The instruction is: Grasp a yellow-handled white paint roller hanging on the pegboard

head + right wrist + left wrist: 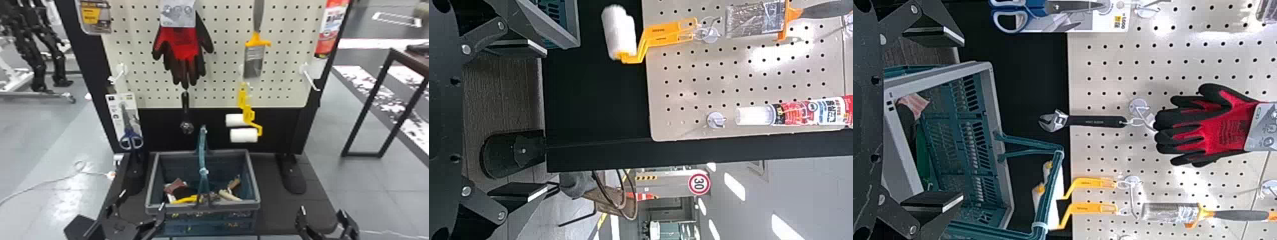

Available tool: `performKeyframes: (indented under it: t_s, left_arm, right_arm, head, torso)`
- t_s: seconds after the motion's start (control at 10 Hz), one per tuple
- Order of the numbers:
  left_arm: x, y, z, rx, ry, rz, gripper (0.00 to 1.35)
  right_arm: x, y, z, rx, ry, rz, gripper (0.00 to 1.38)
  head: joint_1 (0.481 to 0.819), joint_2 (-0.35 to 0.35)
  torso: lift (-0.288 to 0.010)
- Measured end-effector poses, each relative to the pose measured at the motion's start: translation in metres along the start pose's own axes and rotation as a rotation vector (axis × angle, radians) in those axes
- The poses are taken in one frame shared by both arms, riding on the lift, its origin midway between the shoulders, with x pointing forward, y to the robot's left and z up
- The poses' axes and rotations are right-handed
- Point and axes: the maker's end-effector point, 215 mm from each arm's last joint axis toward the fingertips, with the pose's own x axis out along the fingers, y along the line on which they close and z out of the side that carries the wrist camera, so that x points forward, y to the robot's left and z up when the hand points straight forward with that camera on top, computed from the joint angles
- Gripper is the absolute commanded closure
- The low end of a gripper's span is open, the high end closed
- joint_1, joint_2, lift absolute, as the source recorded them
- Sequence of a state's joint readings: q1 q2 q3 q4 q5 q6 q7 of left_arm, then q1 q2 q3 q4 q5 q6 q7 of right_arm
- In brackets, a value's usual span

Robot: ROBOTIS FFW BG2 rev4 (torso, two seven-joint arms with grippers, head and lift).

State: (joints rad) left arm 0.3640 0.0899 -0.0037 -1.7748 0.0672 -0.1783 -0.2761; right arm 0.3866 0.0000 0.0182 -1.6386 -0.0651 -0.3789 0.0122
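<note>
Two yellow-handled white paint rollers (pixel 244 123) hang side by side from one hook (pixel 1131 183) at the lower edge of the pegboard (pixel 223 76), right of centre in the head view. Their white sleeves sit against the black panel below the board, directly under a yellow-collared paintbrush (pixel 254 56). The left claw (pixel 140 204) sits low at the bottom left of the head view, its fingers spread wide with nothing between them, close to the near rim of the teal basket (pixel 150 182) on the dark bench (pixel 281 198). The right claw (pixel 324 220) rests at the bottom right, jaws likewise apart and empty, well short of the board. Both are well apart from the rollers, with the basket and its upright handle between the left one and the target. A red work glove (pixel 182 48), an adjustable wrench (pixel 186 111) and packaged scissors (pixel 129 124) hang elsewhere on the display. Judging by this layout, the grasp has not begun: no roller has been touched or lifted. What appears left is choosing a roller, raising an arm to the height of the yellow handles, closing on one and unhooking it. The right arm looks to have the clearer line, though the paired handles lie close enough that catching both is a risk.
</note>
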Motion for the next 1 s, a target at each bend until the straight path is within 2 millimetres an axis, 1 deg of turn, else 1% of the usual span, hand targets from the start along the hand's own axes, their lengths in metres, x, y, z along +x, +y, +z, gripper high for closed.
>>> performKeyframes:
  t_s: [0.6,0.7,0.8,1.0]
  left_arm:
    - [0.001,0.0,0.003,-0.002,-0.013,-0.002,0.21]
    - [0.002,-0.001,0.003,-0.003,-0.011,-0.003,0.21]
    - [0.002,-0.001,0.003,-0.003,-0.011,-0.004,0.21]
    - [0.003,-0.002,0.002,-0.003,-0.008,-0.007,0.21]
  right_arm:
    - [-0.001,-0.002,0.0,0.001,-0.002,-0.009,0.33]
    - [0.0,-0.003,0.001,0.005,-0.004,-0.012,0.37]
    - [0.004,-0.002,0.005,0.007,-0.014,-0.006,0.42]
    - [0.026,0.011,0.016,0.014,-0.002,0.054,0.42]
  head:
    - [0.549,0.0]
    - [0.549,0.0]
    - [0.549,0.0]
    - [0.549,0.0]
  torso:
    - [-0.1]
    - [-0.1]
    - [-0.1]
    - [-0.1]
